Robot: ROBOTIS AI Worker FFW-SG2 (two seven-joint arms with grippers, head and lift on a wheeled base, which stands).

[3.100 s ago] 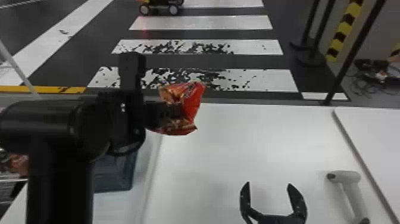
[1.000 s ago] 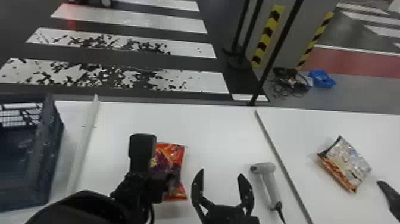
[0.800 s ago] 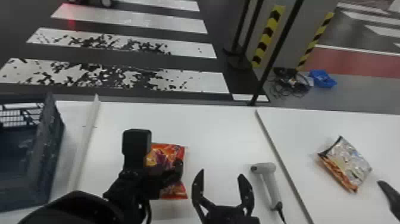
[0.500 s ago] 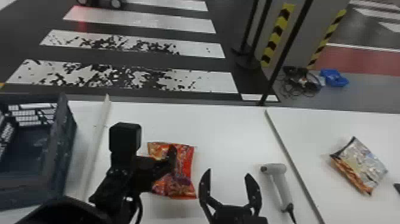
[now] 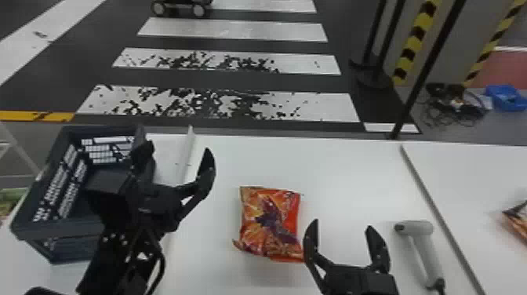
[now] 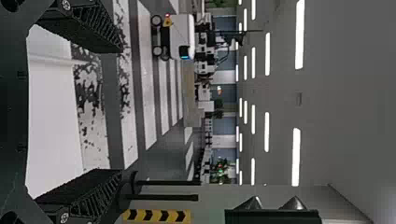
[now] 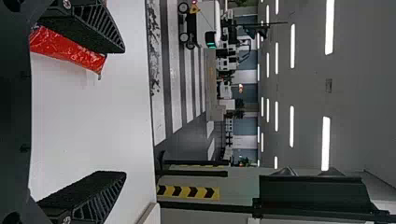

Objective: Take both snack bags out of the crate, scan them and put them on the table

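Red snack bag [image 5: 270,223]: lying flat on the table [image 5: 353,172], right of the crate [image 5: 43,231], left of the scanner [image 5: 424,247]; just beside the right gripper [image 5: 342,224], contact hard to tell.
Other snack bag [image 5: 518,219]: at the right, past the divider [image 5: 435,204], partly cut off by the view's edge.
Left gripper [image 5: 176,148]: by the crate's right side, fingers wide apart, nothing between.
Right gripper: at the near side, between red bag and scanner, fingers apart, empty.
Handling: probably light and soft, slick film outside, brittle contents inside; likely to crush under a hard squeeze.
Hold: best across the plump middle, gently; at a corner, likely to slip or swing.
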